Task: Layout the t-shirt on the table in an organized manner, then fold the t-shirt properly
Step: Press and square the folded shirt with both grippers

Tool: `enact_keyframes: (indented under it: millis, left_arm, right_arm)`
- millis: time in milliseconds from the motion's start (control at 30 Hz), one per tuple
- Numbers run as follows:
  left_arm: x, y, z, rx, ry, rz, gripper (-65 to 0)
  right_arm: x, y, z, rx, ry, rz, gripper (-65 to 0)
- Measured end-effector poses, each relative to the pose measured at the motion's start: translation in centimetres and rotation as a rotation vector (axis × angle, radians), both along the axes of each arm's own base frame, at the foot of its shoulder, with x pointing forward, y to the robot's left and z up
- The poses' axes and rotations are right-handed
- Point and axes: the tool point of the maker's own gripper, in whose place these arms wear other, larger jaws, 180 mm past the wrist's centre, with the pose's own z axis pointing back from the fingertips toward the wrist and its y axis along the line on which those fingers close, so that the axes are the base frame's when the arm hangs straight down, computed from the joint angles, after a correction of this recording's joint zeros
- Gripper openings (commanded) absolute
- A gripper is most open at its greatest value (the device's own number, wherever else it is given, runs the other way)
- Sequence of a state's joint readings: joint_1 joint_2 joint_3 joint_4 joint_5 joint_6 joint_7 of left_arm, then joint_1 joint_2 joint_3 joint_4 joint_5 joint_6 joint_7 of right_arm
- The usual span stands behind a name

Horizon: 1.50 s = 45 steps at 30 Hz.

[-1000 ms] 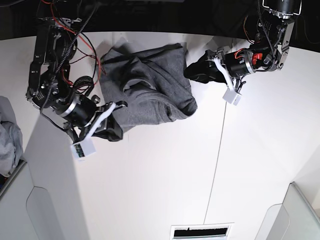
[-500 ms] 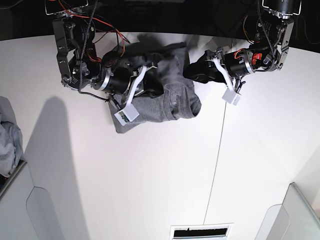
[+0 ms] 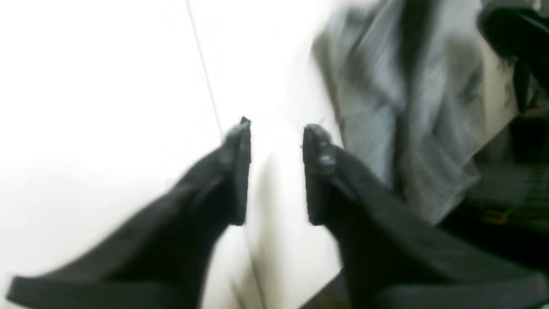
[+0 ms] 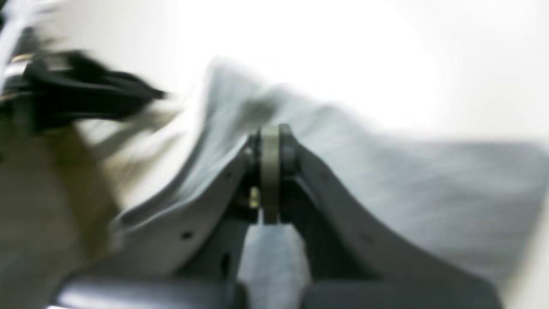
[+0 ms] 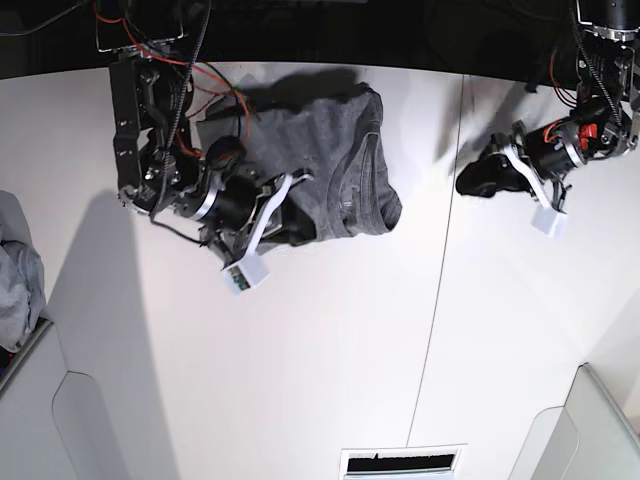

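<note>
Base view: the smooth white table (image 5: 330, 370) fills the near ground, and toward 11 o'clock the right claw (image 5: 290, 215) is clenched on the lower edge of the rumpled heather-grey cotton t-shirt (image 5: 320, 150). At 2 o'clock the left claw (image 3: 274, 171) stands released over bare table, apart from the shirt.

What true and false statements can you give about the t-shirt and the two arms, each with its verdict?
1. The t-shirt lies flat and fully spread. False: it is bunched and creased.
2. The right arm's jaws are shut on the t-shirt. True.
3. The left arm's jaws hold the t-shirt. False: they stand apart over the bare table, with nothing between them.
4. A thin dark seam crosses the table. True.
</note>
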State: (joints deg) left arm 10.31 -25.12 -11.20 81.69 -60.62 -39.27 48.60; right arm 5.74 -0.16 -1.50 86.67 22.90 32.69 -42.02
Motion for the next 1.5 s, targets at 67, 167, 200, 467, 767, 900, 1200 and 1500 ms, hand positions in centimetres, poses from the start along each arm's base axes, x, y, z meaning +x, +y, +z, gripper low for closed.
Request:
enact_keyframes:
  millis: [67, 167, 200, 467, 767, 900, 1200, 1500]
  left_arm:
    - [0.7, -1.0, 2.3, -0.005, -0.055, -0.045, -57.5]
    - [0.1, -4.3, 4.4, -0.022, -0.108, -0.148, -59.6]
    - [-0.5, -5.7, 4.7, -0.030, -0.114, -0.190, -59.6]
    - [-6.2, -16.0, 1.7, -0.061, -0.035, -0.455, -59.6]
    - [-8.6, -15.9, -3.3, 0.053, 0.073, -0.508, -59.6]
    - [-8.0, -14.5, -5.7, 0.116, 0.092, -0.479, -59.6]
    - [-1.3, -12.3, -6.6, 0.168, 0.078, -0.442, -61.0]
    - [5.4, -10.2, -5.9, 0.201, 0.062, -0.354, -61.1]
  right_arm:
    - [2.2, -1.9, 1.2, -0.008, -0.038, -0.059, -65.0]
    - [4.9, -4.7, 2.7, -0.032, -0.092, -0.135, -65.0]
    - [5.6, -5.5, 3.0, -0.050, -0.106, -0.153, -65.0]
    - [8.2, -6.2, -2.4, -0.068, 0.052, -0.165, -65.0]
    - [4.8, -1.2, -7.0, -0.190, 0.150, 0.077, -65.0]
    - [4.8, -1.7, -7.1, -0.212, 0.148, 0.088, -65.0]
    - [0.8, -3.9, -8.0, -0.167, 0.216, 0.074, -65.0]
    - [-5.0, -1.5, -6.9, -0.075, 0.213, 0.110, -65.0]
